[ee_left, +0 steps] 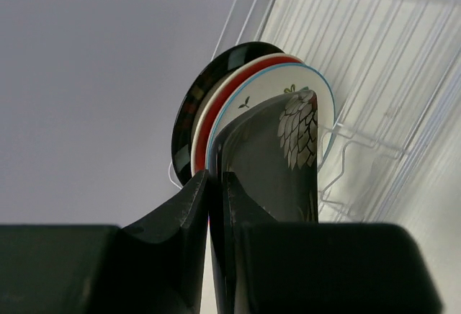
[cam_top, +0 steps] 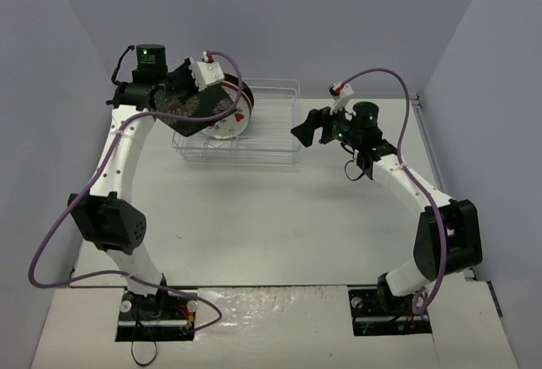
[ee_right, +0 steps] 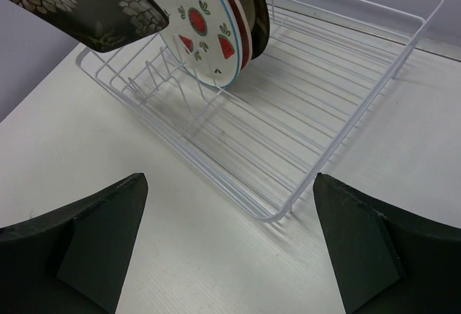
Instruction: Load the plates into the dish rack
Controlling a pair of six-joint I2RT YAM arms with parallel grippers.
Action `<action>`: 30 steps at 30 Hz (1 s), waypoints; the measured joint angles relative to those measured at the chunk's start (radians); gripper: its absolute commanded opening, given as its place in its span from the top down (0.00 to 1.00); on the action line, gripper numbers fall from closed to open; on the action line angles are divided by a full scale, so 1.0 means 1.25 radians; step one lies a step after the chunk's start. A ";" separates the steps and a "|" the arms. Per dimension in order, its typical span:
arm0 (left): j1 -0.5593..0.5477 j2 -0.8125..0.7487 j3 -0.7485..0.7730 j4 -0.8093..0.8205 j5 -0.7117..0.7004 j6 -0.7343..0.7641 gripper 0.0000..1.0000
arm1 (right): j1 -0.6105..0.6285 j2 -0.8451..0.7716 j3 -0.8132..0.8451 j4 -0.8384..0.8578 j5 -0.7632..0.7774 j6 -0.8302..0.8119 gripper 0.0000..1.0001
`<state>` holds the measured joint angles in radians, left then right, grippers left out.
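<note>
Currently the dish rack (cam_top: 267, 136) is seen at the far edge of the counter (cam_top: 279, 217), somewhat toward the far-left corner. Three round plates are stood on edge, close together, at its left end: a black-rimmed plate nearest the open part of the rack, a red-rimmed plate (ee_right: 238, 11) next to it, and a white plate with red spots last.

The black floral plate (ee_right: 86, 1) is pinched at its rim by the left gripper (ee_left: 216, 206), whose fingers (ee_left: 189, 217) are pressed tight on it. It is held tilted above the upright prongs (ee_right: 155, 76) at the rack's left end, just beside the spotted plate. Whether the two plates touch cannot be told.

The right gripper (ee_right: 230, 245) is held with its jaws wide apart and nothing between them. It is poised over the bare counter just off the rack's right end, pointed at the rack.
</note>
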<state>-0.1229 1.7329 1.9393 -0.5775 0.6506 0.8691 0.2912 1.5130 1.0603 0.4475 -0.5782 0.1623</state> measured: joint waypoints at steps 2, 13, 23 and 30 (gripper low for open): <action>-0.013 0.011 0.003 -0.031 -0.007 0.074 1.00 | -0.010 -0.001 -0.003 -0.002 0.003 0.001 0.03; -0.031 0.116 0.081 -0.116 -0.023 0.250 1.00 | -0.038 0.015 -0.004 -0.008 -0.011 0.016 0.04; -0.058 0.191 0.178 -0.162 -0.042 0.329 1.00 | -0.051 0.036 -0.003 -0.016 -0.011 0.018 0.04; -0.103 0.202 0.178 -0.206 -0.065 0.378 1.00 | -0.068 0.036 -0.003 -0.016 -0.010 0.023 0.04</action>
<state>-0.2522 1.9850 2.1620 -0.8348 0.5696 1.3416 0.2061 1.5581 1.0565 0.4274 -0.5909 0.1907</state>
